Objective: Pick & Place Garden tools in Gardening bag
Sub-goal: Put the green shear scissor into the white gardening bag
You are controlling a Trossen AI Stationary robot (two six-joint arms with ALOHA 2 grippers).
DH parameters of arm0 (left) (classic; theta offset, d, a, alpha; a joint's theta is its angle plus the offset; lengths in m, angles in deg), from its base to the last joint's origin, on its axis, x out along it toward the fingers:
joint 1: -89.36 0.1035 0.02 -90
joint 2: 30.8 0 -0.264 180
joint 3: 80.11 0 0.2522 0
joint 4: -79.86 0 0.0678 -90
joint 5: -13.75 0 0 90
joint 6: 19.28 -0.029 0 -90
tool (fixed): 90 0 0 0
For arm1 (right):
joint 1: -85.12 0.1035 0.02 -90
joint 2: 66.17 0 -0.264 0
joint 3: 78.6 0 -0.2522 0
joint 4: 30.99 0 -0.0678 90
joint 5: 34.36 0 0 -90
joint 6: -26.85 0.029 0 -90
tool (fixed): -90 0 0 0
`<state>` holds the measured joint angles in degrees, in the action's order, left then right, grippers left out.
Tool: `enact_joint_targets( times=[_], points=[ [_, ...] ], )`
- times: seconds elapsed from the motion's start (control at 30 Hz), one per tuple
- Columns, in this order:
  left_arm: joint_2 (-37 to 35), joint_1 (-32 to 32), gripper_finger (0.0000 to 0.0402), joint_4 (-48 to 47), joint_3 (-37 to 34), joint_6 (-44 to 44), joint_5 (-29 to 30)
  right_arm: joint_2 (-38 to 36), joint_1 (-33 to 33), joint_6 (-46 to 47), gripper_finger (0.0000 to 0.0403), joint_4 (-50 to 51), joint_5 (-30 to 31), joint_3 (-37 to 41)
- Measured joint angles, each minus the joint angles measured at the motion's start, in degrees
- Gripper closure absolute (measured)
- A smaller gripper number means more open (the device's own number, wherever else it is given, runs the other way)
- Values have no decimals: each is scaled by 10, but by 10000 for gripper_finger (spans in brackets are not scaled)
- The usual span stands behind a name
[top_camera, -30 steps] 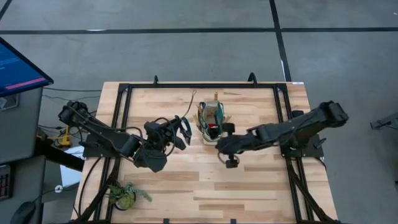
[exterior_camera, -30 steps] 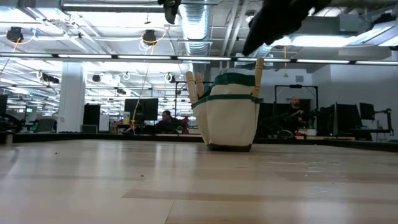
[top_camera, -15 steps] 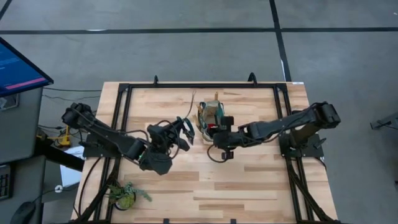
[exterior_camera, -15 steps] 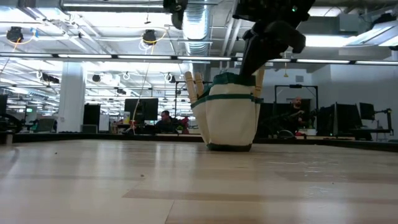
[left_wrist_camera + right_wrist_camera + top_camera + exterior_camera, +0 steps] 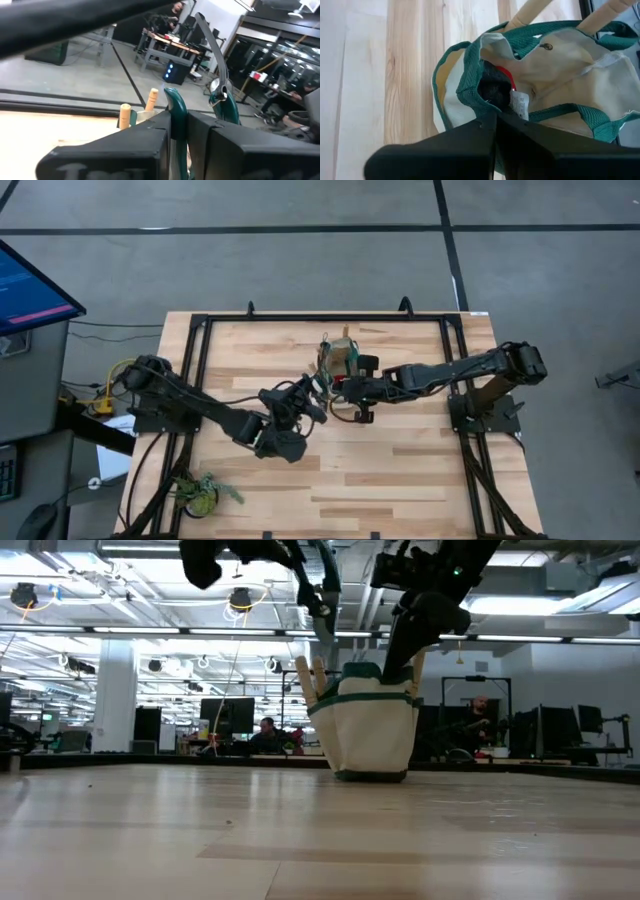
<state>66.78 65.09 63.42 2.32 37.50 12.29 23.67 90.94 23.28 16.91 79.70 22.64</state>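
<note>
A big room with desks and a seated person [image 5: 267,730] shows behind the wooden table [image 5: 400,470], and the cream bag [image 5: 367,730] stands near its far edge with wooden handles [image 5: 310,675] poking out. The left gripper [image 5: 312,392] is just beside the bag, squeezed on green-handled shears [image 5: 220,92] whose lower part is hidden by its fingers. The right gripper [image 5: 345,385] is at the bag's mouth with fingers pressed together, and inside only a red bit [image 5: 506,76] and a dark shape can be made out.
</note>
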Motion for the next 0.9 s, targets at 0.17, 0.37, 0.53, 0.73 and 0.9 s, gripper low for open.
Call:
enact_joint_targets(
  times=[0.17,0.37,0.53,0.73,0.9],
  points=[
    [22,25,386,23,0,0,6,0,-5,13,403,-1,0,0],
    [47,50,386,56,0,1,7,-4,-4,21,403,0,0,0],
    [58,61,386,72,-1,1,7,-47,2,21,403,-3,11,0],
    [62,69,385,85,-1,1,9,-141,0,31,403,3,16,0],
    [62,63,386,97,-1,1,9,-219,0,51,403,6,33,0]
  ],
)
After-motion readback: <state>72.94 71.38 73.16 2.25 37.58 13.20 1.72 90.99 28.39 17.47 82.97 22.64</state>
